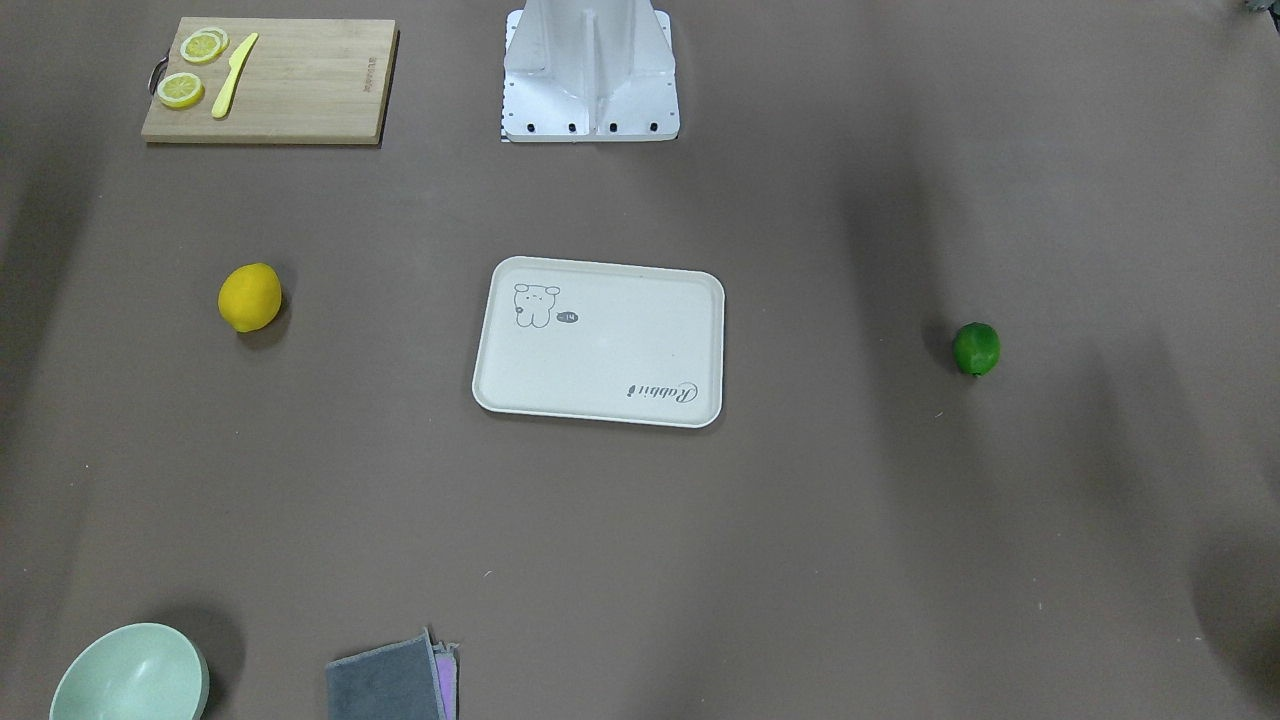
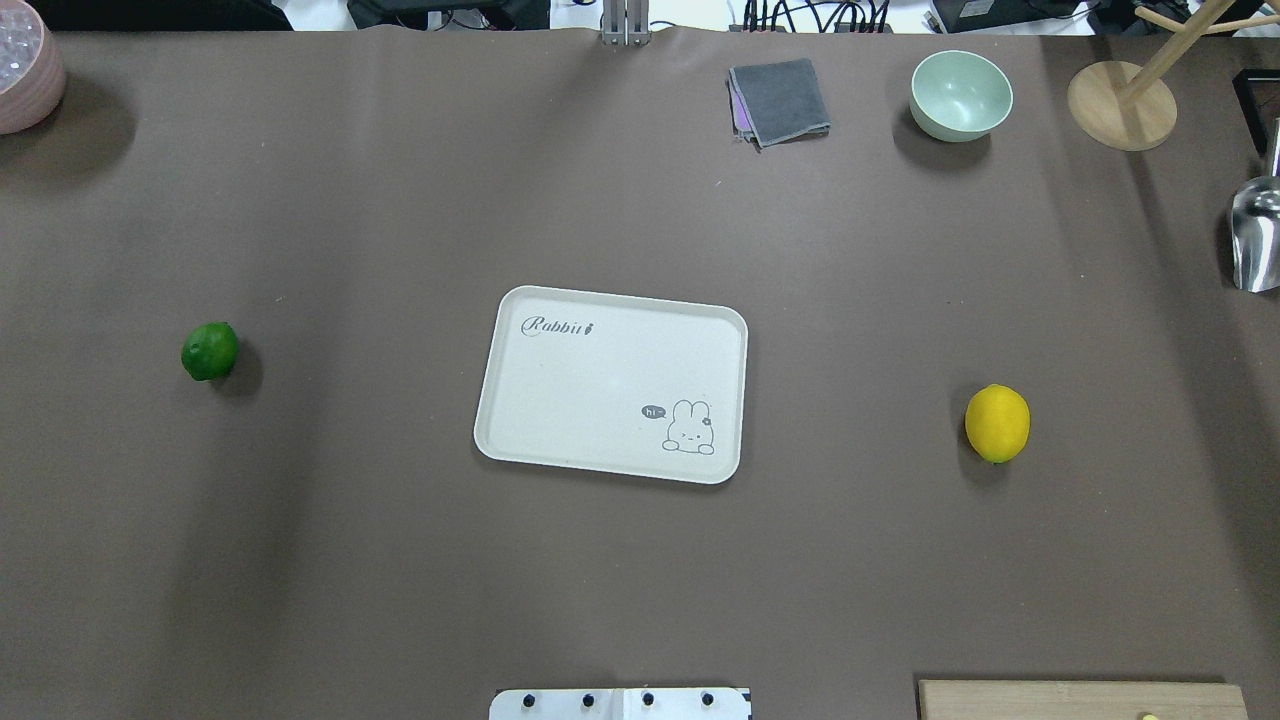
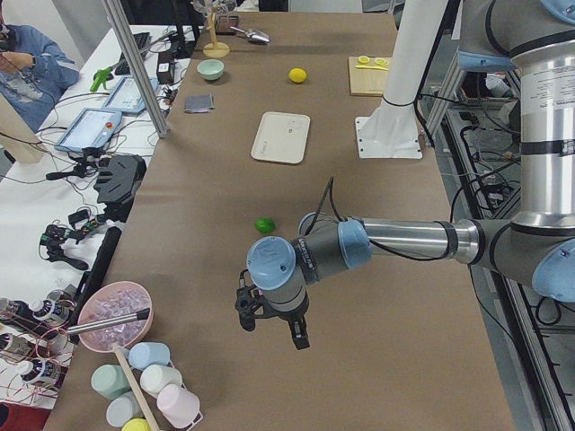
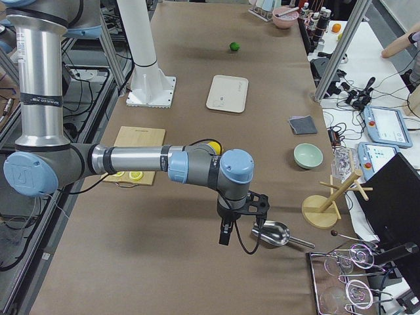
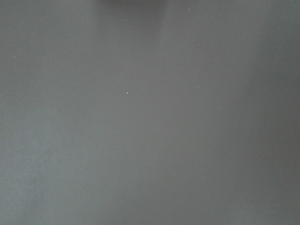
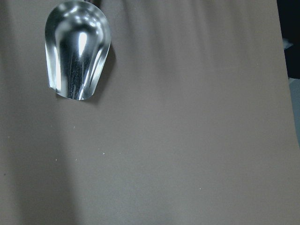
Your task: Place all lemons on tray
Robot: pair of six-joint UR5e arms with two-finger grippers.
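You see the tray (image 2: 610, 385) at the table's centre. The yellow lemon (image 2: 997, 423) lies toward the robot's right edge and the green lemon (image 2: 210, 351) toward its left edge. Both lie well apart from the tray. You cannot tell whether the left gripper (image 3: 272, 330) or the right gripper (image 4: 241, 230) is clenched.

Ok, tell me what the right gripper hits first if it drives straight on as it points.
Most likely the bare table cover. The right gripper points down, and its wrist view shows only brown cover ahead, with the metal scoop off to one side. Depth is unclear, so its clearance from the scoop is uncertain.
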